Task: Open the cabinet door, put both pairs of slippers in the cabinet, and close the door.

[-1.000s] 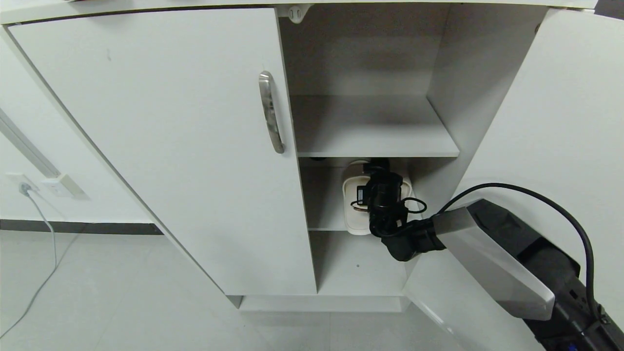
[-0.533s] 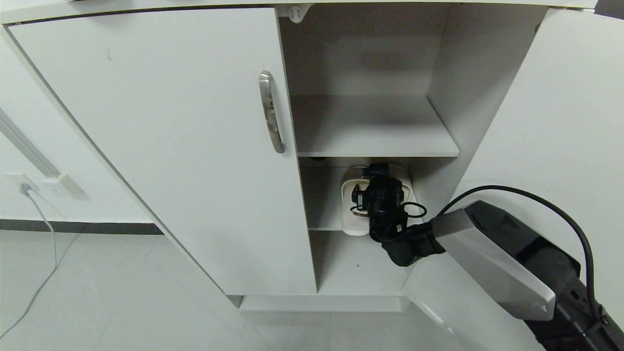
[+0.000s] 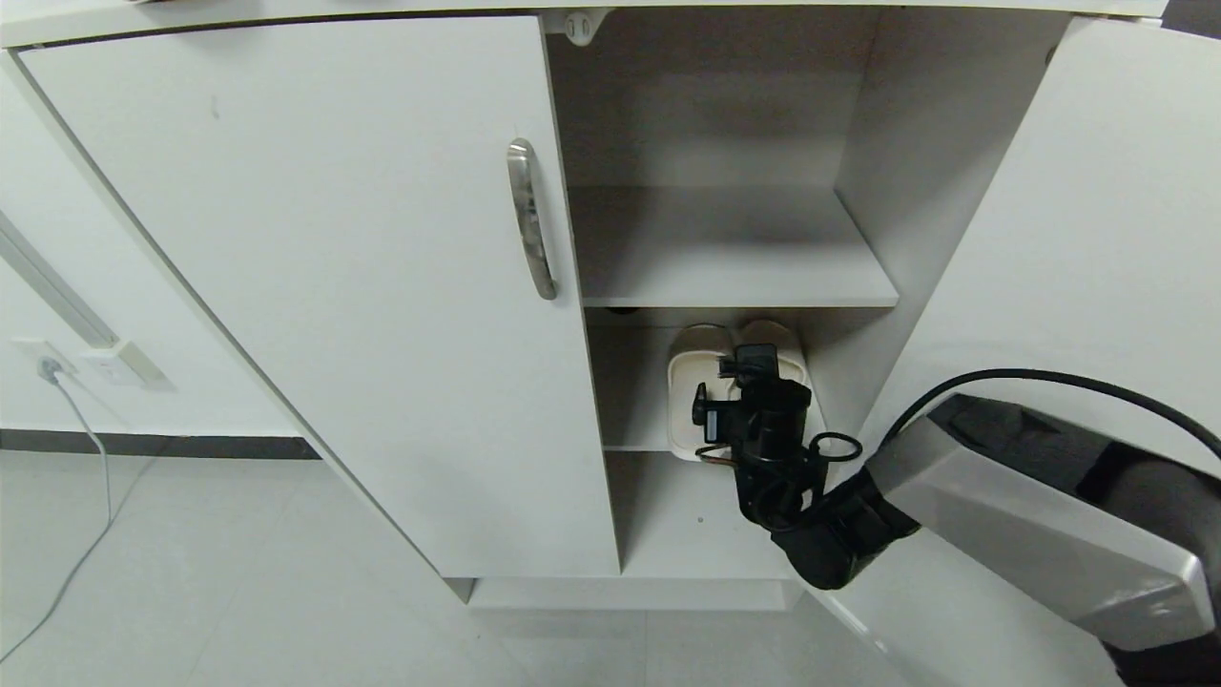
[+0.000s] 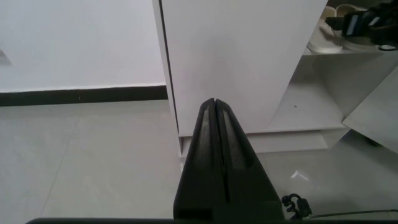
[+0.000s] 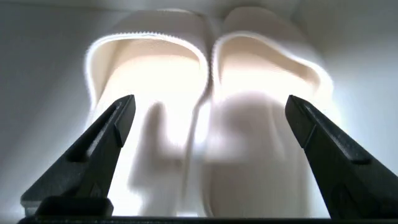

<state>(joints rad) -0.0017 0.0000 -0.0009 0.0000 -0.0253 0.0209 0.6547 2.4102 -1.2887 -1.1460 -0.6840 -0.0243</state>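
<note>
A pair of white slippers (image 3: pixel 699 370) lies side by side on the cabinet's middle shelf (image 3: pixel 630 441), toes pointing inward. My right gripper (image 3: pixel 730 386) hovers just in front of the slippers (image 5: pixel 205 124), open with nothing between its fingers (image 5: pixel 99 149). The cabinet's right door (image 3: pixel 1097 239) stands open and the left door (image 3: pixel 286 267) with its metal handle (image 3: pixel 530 219) is shut. My left gripper (image 4: pixel 214 102) is shut and empty, low over the floor, facing the left door. In the left wrist view the slippers (image 4: pixel 323 40) and right gripper (image 4: pixel 367 22) appear farther off.
The upper shelf (image 3: pixel 725 248) and the bottom compartment (image 3: pixel 696 520) hold nothing. A wall socket (image 3: pixel 43 367) with a grey cable sits on the left wall. Light tiled floor (image 3: pixel 238 611) stretches in front of the cabinet.
My right gripper has drawn back a little towards me. The slippers stay on the shelf and show more fully now.
</note>
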